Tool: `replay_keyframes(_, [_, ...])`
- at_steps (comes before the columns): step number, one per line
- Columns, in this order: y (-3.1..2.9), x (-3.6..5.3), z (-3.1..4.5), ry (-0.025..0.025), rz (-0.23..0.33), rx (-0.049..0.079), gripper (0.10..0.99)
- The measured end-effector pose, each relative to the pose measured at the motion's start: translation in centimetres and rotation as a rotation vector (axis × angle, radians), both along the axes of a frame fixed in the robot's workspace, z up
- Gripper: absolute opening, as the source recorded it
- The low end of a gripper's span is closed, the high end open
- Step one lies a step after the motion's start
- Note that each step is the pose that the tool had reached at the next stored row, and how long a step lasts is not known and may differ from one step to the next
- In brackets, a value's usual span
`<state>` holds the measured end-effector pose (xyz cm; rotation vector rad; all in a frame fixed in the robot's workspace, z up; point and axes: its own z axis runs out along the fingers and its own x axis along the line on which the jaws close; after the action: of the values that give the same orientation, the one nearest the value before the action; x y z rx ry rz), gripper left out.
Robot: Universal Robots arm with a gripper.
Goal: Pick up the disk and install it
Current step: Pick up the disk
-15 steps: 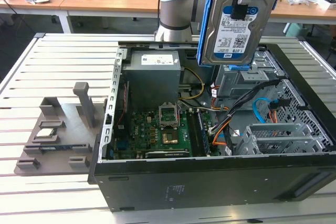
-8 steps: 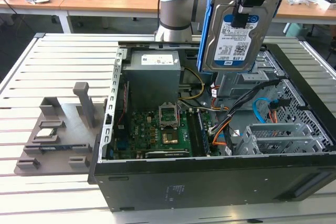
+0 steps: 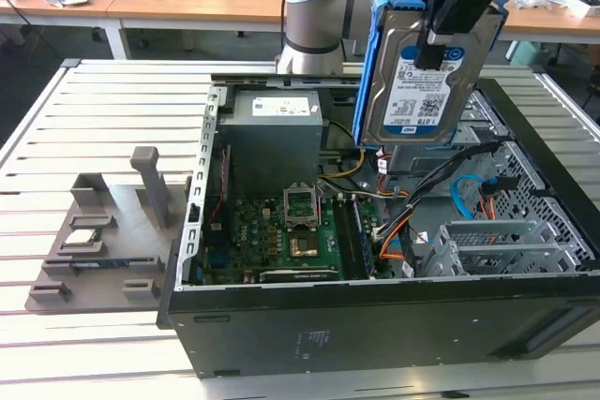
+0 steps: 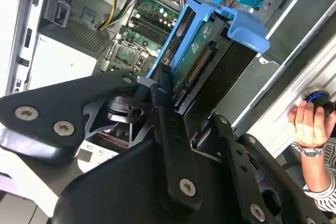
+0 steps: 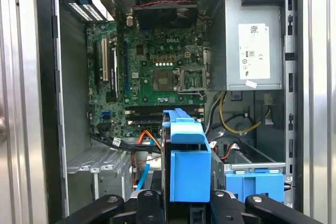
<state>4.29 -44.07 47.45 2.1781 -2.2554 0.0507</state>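
Note:
The disk [image 3: 422,72] is a silver hard drive with a barcode label and blue side rails. It hangs nearly upright above the right half of the open computer case [image 3: 281,325] in the exterior view. My gripper [image 3: 448,21] is shut on its upper part, with the black fingers [image 4: 170,129] clamping the drive's flat faces. In the second wrist view the disk's [image 4: 210,61] circuit-board side and connector face the camera. The first wrist view looks straight down past the disk's blue rail [image 5: 186,166] into the case.
Inside the case lie the motherboard [image 5: 157,72], the power supply [image 5: 254,51], a metal drive cage [image 3: 506,245] and loose cables [image 3: 469,194]. A blue-railed bay [image 5: 254,182] sits beside the held drive. A grey fixture [image 3: 103,241] stands on the slatted table. A person's hand [image 4: 310,124] is nearby.

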Motion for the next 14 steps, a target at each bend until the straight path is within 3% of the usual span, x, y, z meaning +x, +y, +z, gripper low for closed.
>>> replay_keyframes(5, [-0.89, 0.00, -0.60, 0.0000, 0.000, 0.000, 0.357])
replay_keyframes(14, [-3.04, -0.05, -2.03, 0.0000, 0.000, 0.000, 0.357])
